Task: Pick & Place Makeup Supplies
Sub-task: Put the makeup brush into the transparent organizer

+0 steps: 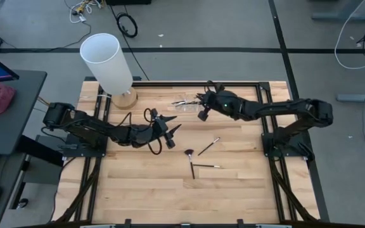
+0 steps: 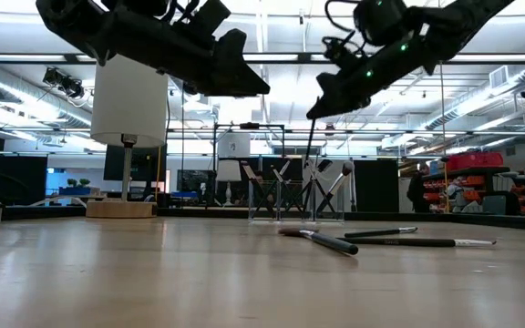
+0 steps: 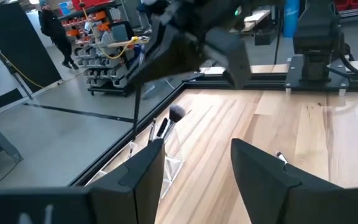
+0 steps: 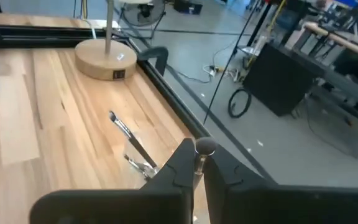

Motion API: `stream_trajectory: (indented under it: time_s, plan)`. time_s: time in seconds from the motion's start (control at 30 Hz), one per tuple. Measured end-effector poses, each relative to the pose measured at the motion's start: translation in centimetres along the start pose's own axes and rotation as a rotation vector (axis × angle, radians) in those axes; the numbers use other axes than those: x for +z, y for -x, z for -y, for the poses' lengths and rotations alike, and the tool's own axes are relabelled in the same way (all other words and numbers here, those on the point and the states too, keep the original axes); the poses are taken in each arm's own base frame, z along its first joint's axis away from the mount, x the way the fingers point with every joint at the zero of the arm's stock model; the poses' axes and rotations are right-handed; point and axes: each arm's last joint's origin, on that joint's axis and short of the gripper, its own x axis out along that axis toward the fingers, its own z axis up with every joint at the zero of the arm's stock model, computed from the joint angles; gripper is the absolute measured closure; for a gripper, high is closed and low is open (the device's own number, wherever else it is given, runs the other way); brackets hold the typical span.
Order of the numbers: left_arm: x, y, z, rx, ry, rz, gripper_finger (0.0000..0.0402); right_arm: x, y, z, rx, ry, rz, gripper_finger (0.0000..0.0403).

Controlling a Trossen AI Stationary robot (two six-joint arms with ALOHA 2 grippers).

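Note:
My right gripper (image 1: pixel 202 113) hovers above the clear holder (image 1: pixel 185 104) near the table's far edge, shut on one thin dark makeup brush (image 2: pixel 311 164). The holder (image 2: pixel 294 205) has several brushes standing tilted in it. Three loose brushes lie flat on the wood at mid-table (image 1: pixel 191 162), (image 1: pixel 208 146), (image 1: pixel 206 166). My left gripper (image 1: pixel 172 133) is open and empty. It hangs in the air left of the loose brushes, its fingers (image 3: pixel 148 174) pointing toward the holder (image 3: pixel 169 158). My right gripper (image 4: pixel 199 171) pinches the brush just below its rounded upper end (image 4: pixel 204 148), between the two fingers. It comes from the right, tilted well over toward level. The brush hangs upright below the fingers (image 2: pixel 322 105), and its lower end (image 2: pixel 310 214) reaches down into the clear holder.
A lamp with a tall white cylinder shade (image 1: pixel 106 60) and a round wooden base (image 1: pixel 124 98) stands at the far left corner, close to the holder. The black frame rail (image 1: pixel 233 83) runs along the far edge. Bare wood (image 1: pixel 170 196) fills the near half.

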Motion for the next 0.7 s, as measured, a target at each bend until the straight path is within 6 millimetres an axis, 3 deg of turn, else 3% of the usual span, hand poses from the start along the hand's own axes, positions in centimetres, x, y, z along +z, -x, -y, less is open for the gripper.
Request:
stream_trajectory:
  time_s: [0.37,0.7]
  plan:
    - [0.0,0.0,0.0,0.000,0.001,0.001,0.0211,-2.8,-3.2,-0.2,0.045,-0.005,-0.092,0.0385]
    - [0.0,0.0,0.0,-0.001,0.002,0.001,0.0211,-3.4,-3.9,-0.1,0.036,-0.006,-0.107,0.0343]
